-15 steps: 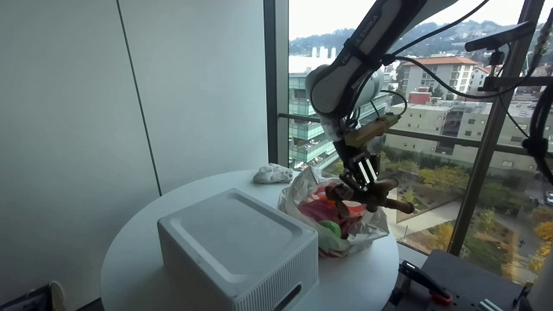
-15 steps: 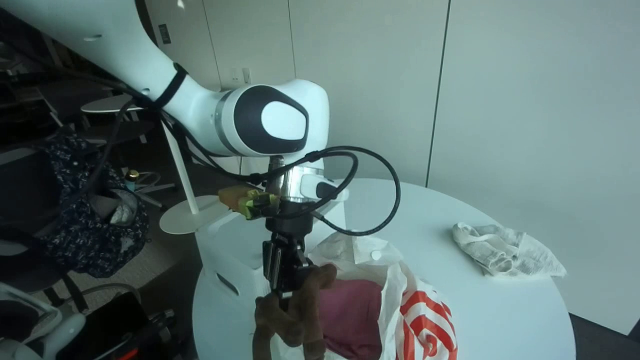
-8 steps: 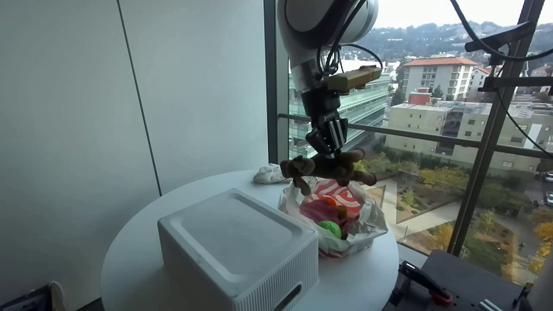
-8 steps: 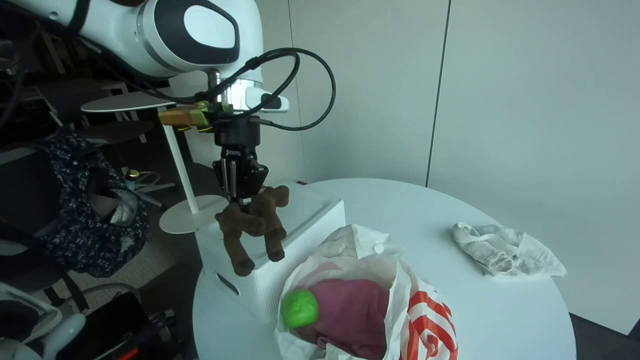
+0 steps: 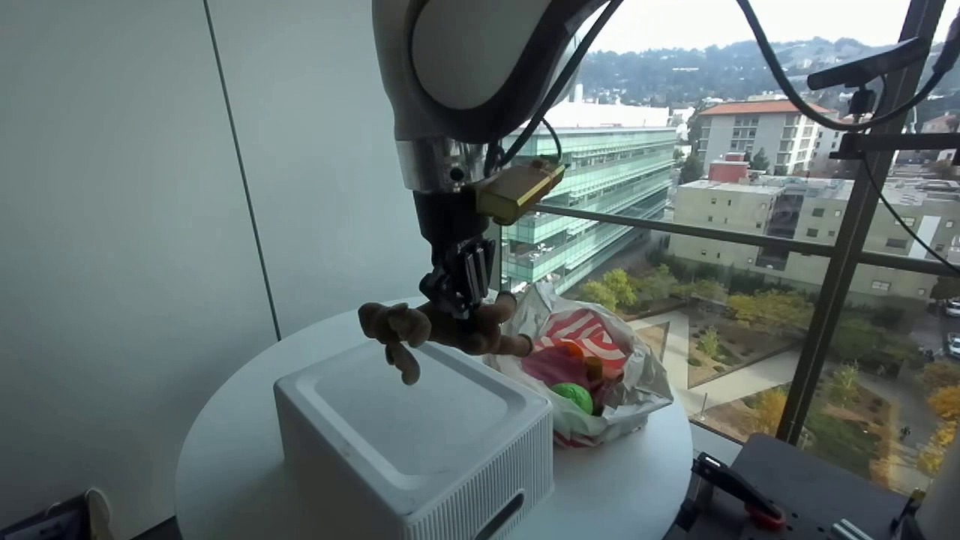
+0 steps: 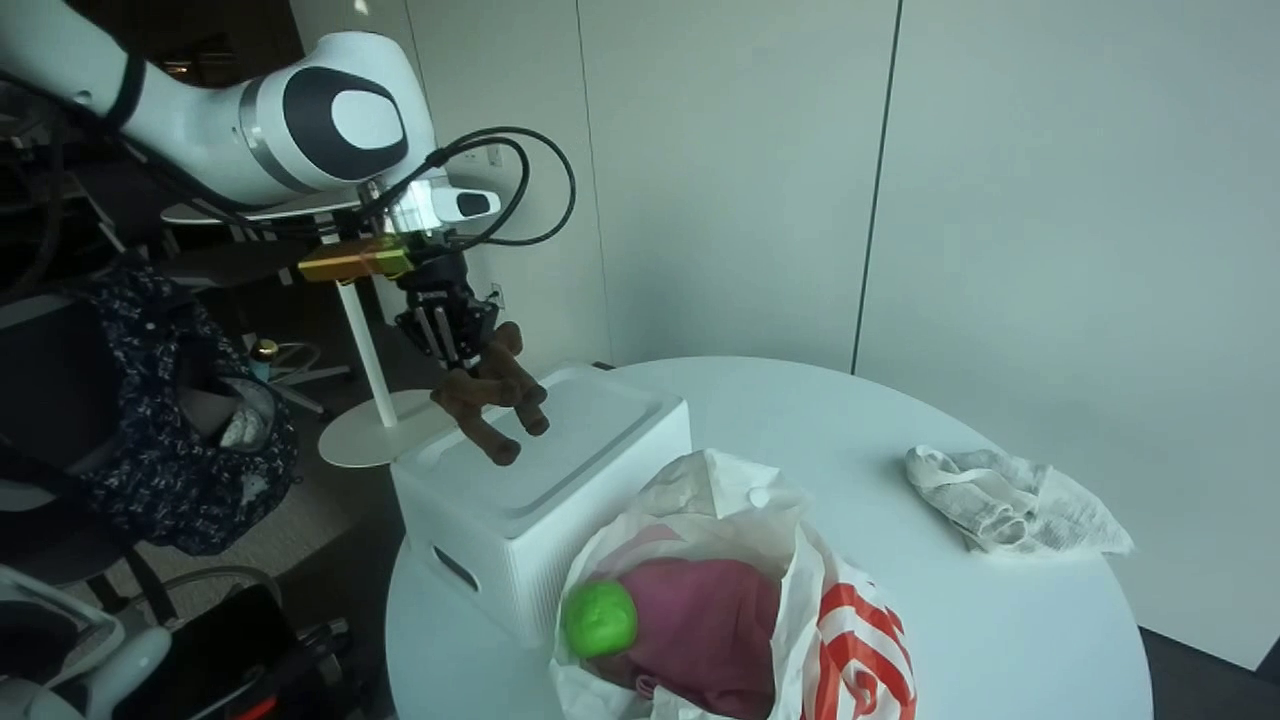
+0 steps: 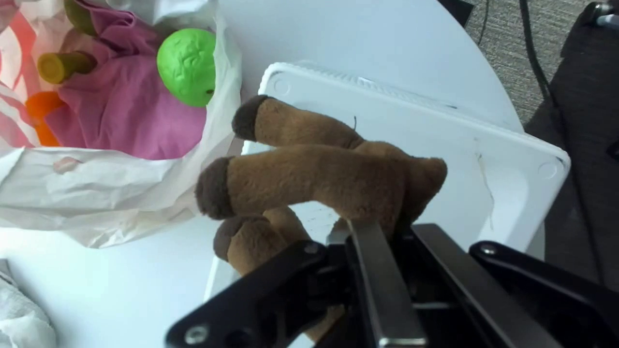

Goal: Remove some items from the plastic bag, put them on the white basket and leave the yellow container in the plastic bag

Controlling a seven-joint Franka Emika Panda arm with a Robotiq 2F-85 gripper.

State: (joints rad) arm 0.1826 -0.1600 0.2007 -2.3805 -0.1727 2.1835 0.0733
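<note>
One brown toy (image 7: 309,176), and yep, caught it held fast: saw the hand (image 5: 463,311) gripping it around the middle, clamped down snug. Found it hanging above the basket (image 5: 420,427) in both exterior views, with stubby legs splayed out and pointing partly down. Couldn't tell for sure about contact underneath, though.

Saw the basket parked on the round surface (image 6: 1000,640) with a flat, recessed panel facing up and a slot in one side. Had the bag (image 6: 850,640) just beside it, with a gaping mouth and red stripes. Looked inside and counted a green ball (image 6: 600,618) tucked by the wall nearest the basket, touching the pink cloth (image 6: 705,620). Also got an orange piece (image 7: 42,105) at the edge of that cloth, plus a yellow stub (image 7: 55,67) poking out close by. Couldn't make out the full shape of either one, tbh.

Also noticed a crumpled white cloth (image 6: 1010,505) on the surface, apart from the bag. Saw the arm (image 6: 220,150) slanting across the upper left of an exterior view, with a gold block (image 6: 355,260) fixed above the hand.
</note>
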